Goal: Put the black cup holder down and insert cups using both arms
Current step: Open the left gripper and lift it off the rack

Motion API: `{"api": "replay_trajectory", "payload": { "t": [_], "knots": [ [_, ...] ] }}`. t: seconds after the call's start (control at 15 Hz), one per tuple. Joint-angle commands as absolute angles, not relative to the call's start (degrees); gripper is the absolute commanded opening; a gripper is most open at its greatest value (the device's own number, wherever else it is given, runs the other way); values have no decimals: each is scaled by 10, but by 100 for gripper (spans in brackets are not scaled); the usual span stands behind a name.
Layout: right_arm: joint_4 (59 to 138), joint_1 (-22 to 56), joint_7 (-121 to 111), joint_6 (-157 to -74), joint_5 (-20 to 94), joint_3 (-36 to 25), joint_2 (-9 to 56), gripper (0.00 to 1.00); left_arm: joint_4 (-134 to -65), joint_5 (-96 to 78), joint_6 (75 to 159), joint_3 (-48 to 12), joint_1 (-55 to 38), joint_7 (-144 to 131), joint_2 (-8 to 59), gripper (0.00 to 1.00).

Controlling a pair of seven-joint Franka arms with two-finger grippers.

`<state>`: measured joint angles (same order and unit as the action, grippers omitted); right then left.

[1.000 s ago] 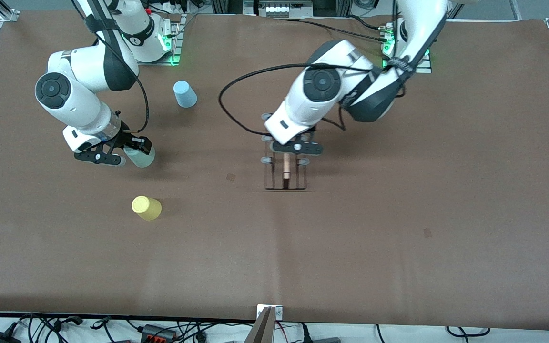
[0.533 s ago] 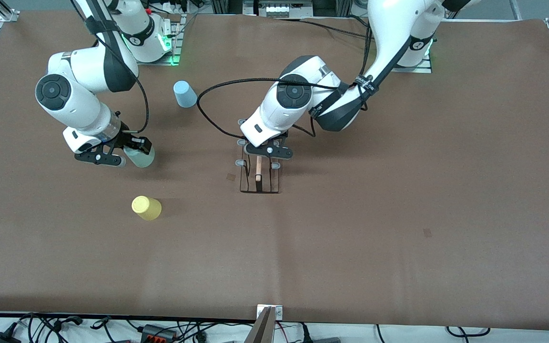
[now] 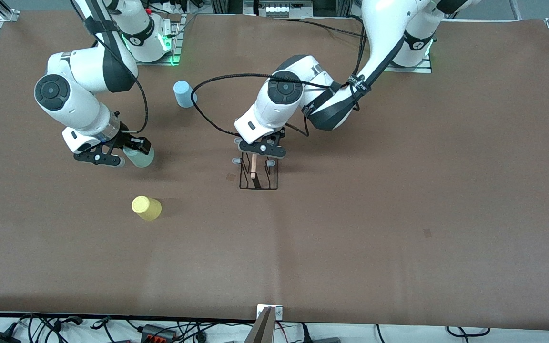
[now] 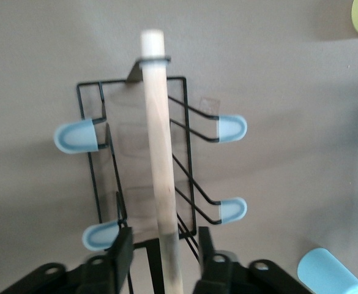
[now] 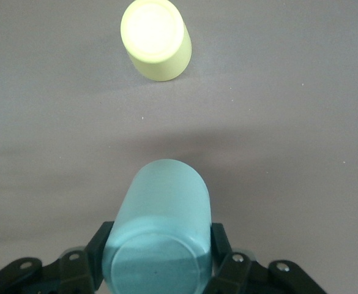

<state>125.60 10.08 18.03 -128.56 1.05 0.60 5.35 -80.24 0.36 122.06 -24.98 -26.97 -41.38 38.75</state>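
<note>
From the right arm's end of the tabletop [image 3: 398,267], I see the right claw [image 3: 129,153] closed around the mint cup [image 3: 140,157]; in its wrist view the fingers [image 5: 220,245] press both sides of the cup, which is held bottom-end toward the camera. The yellow cup [image 3: 146,208] stands upside down on the tabletop, nearer the front camera than that claw, with nothing in or on it. The light blue cup [image 3: 184,93] stands upside down too, up toward the edge where the arm bases stand.

Near the middle, the left claw [image 3: 261,150] is opening around the wooden handle [image 4: 162,171] of the black cup holder [image 3: 258,174], which sits low at the tabletop; I cannot tell whether its base is touching. The holder's pale-tipped pegs [image 4: 74,136] carry no cups.

Toward the left arm's end and along the edge nearest the front camera I have wide bare brown surface. I can read no writing on the cups or the holder.
</note>
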Motion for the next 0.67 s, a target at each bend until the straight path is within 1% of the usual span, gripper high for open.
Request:
{"api": "replay_trajectory", "payload": {
  "t": [0.0, 0.07, 0.13, 0.2, 0.33, 0.4, 0.47, 0.53, 0.6],
  "knots": [
    [1257, 98, 171, -1278, 15, 4, 43, 22, -795, 20, 1210, -247, -266, -417, 375, 100],
    [1257, 100, 171, -1269, 17, 4, 28, 22, -800, 20, 1202, -244, -264, -417, 358, 100],
    [1256, 102, 189, -1239, 18, 4, 12, 22, -800, 22, 1175, -241, -257, -417, 341, 100],
    [1256, 106, 222, -1201, 19, 8, -6, 22, -797, 23, 1137, -232, -248, -416, 318, 100],
    [1256, 142, 282, -1172, 24, 12, -38, 22, -797, 61, 1063, -229, -222, -404, 278, 100],
    [1256, 155, 321, -1159, 55, 20, -50, 22, -797, 87, 1038, -230, -209, -396, 268, 100],
    [1256, 163, 354, -1156, 93, 43, -61, 22, -797, 105, 1014, -228, -200, -381, 261, 100],
    [1252, 170, 406, -1164, 123, 78, -65, 22, -796, 129, 985, -228, -184, -351, 258, 100],
    [1237, 174, 466, -1170, 125, 109, -60, 22, -796, 149, 962, -228, -165, -318, 257, 100]
  ]
}}
